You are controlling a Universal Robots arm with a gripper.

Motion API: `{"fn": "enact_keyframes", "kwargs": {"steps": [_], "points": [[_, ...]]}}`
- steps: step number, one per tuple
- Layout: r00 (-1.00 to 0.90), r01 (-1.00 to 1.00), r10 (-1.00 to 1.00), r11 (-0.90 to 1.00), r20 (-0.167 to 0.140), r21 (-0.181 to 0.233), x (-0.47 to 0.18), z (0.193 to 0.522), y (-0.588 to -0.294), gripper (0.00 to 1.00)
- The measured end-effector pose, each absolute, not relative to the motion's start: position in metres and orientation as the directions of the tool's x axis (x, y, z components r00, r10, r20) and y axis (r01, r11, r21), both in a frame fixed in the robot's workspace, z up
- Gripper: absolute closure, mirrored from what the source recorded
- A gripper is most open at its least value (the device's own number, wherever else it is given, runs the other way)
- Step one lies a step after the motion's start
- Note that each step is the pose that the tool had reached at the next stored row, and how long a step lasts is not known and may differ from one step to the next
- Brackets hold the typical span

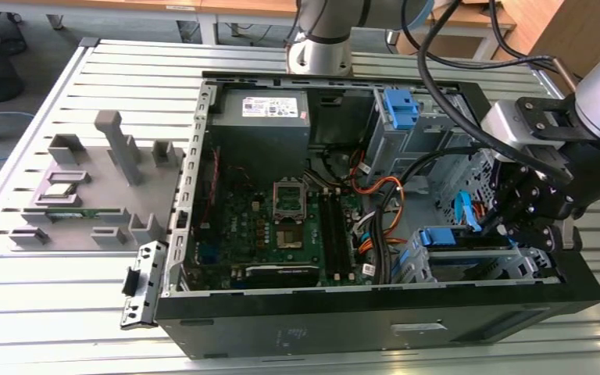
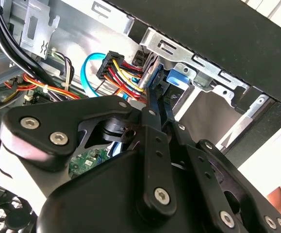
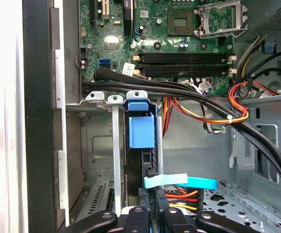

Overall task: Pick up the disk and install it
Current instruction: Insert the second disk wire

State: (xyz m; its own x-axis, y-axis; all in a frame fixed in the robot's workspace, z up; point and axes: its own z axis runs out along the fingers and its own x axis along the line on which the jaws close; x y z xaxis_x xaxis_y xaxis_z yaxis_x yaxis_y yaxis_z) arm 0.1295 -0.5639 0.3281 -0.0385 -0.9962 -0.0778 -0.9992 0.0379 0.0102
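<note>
In the exterior view, an open black desktop computer case (image 1: 383, 312) is lying on its side on a ribbed silver metal counter (image 1: 81, 305), exposing a green motherboard (image 1: 279, 226) and a grey power-supply box with a white sticker (image 1: 263, 117). The black robot hand (image 1: 530, 223) is reaching down into the drive-cage corner of the case at the exterior view's right, just above a blue-railed bay (image 1: 448, 238). A second blue plastic bracket (image 1: 399, 105) is sitting in the cage farther back. Grey plastic fixtures (image 1: 91, 187) are standing on the counter at the exterior view's left, close beside the case.

In the second wrist view, the hand's black linkages (image 2: 155, 145) are converging to a narrow tip beside a bundle of red, yellow and black wires (image 2: 123, 73) and a light-blue cable (image 2: 87, 73). The fingers are lying close together, but whether they are pinching anything I cannot tell.

In the first wrist view, the disk (image 3: 141, 145) is standing edge-on in the silver metal drive cage (image 3: 113, 145), its blue plastic rail and tab facing up between the cage uprights. The hand (image 3: 152, 216) is sitting just beside its near end, next to a flat light-blue cable (image 3: 179, 182). Thick black cables (image 3: 179, 90) are crossing above the cage.
</note>
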Motion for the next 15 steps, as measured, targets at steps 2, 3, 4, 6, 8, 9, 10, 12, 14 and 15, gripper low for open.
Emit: {"fn": "enact_keyframes", "kwargs": {"steps": [2,3,4,6,8,9,10,12,14,15], "points": [[-0.039,-0.999,-0.996,0.038,-0.078,0.01,0.1296,0.3279,-0.5639,0.82],[-0.038,-0.999,-0.996,0.038,-0.078,0.01,0.1296,0.3279,-0.5639,0.82],[-0.038,-0.999,-0.996,0.038,-0.078,0.01,0.1296,0.3278,-0.5639,0.82],[-0.039,-0.999,-0.996,0.038,-0.078,0.01,0.1296,0.3278,-0.5639,0.82],[-0.039,-0.999,-0.996,0.038,-0.078,0.01,0.1296,0.3275,-0.5639,0.82],[-0.038,-0.999,-0.996,0.038,-0.078,0.01,0.1296,0.3274,-0.5639,0.82],[-0.039,-0.999,-0.996,0.038,-0.078,0.01,0.1296,0.3274,-0.5639,0.82],[-0.039,-0.999,-0.996,0.038,-0.078,0.01,0.1296,0.3273,-0.564,0.82],[-0.039,-0.999,-0.996,0.038,-0.078,0.01,0.1296,0.3273,-0.5639,0.82],[-0.039,-0.999,-0.996,0.038,-0.078,0.01,0.1296,0.3273,-0.5639,0.82]]}}
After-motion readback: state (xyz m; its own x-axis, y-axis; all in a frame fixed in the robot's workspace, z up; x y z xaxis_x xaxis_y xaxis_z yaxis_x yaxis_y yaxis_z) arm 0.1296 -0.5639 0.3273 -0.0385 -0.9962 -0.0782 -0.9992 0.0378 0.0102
